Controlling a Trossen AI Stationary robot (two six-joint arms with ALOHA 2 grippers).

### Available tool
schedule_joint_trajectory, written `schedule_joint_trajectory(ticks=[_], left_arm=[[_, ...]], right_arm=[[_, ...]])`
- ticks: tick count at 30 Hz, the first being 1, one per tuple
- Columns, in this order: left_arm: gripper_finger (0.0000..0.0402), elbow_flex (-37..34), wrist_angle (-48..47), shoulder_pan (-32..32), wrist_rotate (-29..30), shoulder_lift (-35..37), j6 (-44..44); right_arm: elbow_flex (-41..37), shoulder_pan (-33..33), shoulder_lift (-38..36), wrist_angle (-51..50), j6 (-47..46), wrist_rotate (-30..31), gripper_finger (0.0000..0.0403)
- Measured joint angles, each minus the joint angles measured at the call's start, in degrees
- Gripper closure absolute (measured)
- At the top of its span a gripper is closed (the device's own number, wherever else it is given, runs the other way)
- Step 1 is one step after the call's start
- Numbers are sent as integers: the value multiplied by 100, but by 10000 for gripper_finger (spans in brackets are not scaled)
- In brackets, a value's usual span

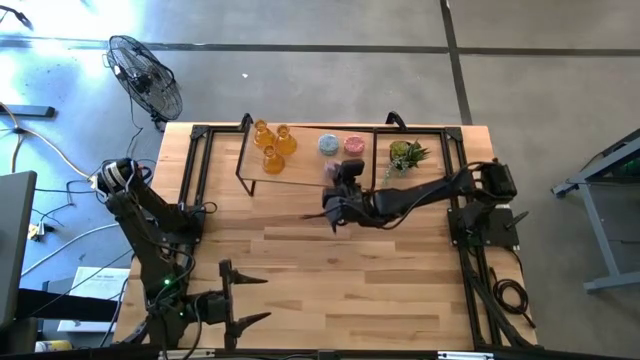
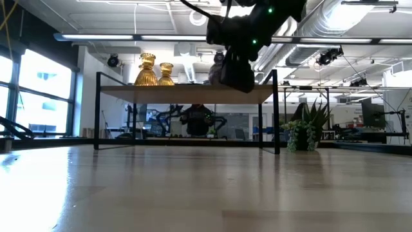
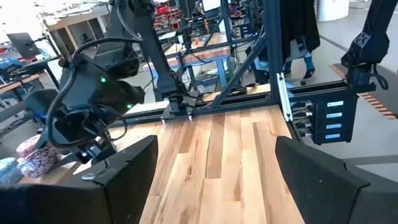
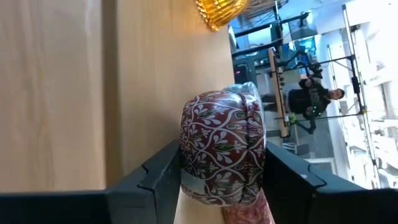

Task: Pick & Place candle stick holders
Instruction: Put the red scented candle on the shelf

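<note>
Three amber candle stick holders (image 1: 272,145) stand on a low wooden shelf (image 1: 300,170) at the table's far side, with a blue-grey one (image 1: 328,144) and a pink one (image 1: 354,144) beside them. My right gripper (image 1: 335,182) is over the shelf's near edge, shut on a mauve patterned holder (image 4: 222,146). My left gripper (image 1: 248,298) hangs open near the table's near left corner, with nothing between its fingers (image 3: 124,180). My right gripper pinches the mauve holder by its round side wall (image 4: 186,149) between the two fingers. The fingers come from the table's near side, slanting a little downward. The holder sits over the shelf top (image 2: 187,93); the gripper hides whether its base touches it.
A small green potted plant (image 1: 405,155) stands on the table right of the shelf. Black frame rails (image 1: 195,170) run along the table's left and right sides. Bare wood (image 1: 330,270) lies between the shelf and the near edge. A fan (image 1: 145,75) stands off the table.
</note>
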State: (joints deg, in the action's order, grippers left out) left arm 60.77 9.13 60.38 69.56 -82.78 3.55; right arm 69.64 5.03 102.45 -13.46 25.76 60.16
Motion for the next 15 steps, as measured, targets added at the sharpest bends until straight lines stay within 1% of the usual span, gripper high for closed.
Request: schedule_joint_trajectory(ticks=[6, 12, 15], left_arm=[[82, 0, -36, 0, -1, -2, 53], [82, -2, -185, 0, -59, -2, 211], [82, -2, -316, 0, -162, -4, 393]], right_arm=[[-36, -101, -5, 320, 278, -261, 220], [-50, -75, 9, 528, 569, -377, 197], [-52, -73, 9, 542, 545, -510, 186]])
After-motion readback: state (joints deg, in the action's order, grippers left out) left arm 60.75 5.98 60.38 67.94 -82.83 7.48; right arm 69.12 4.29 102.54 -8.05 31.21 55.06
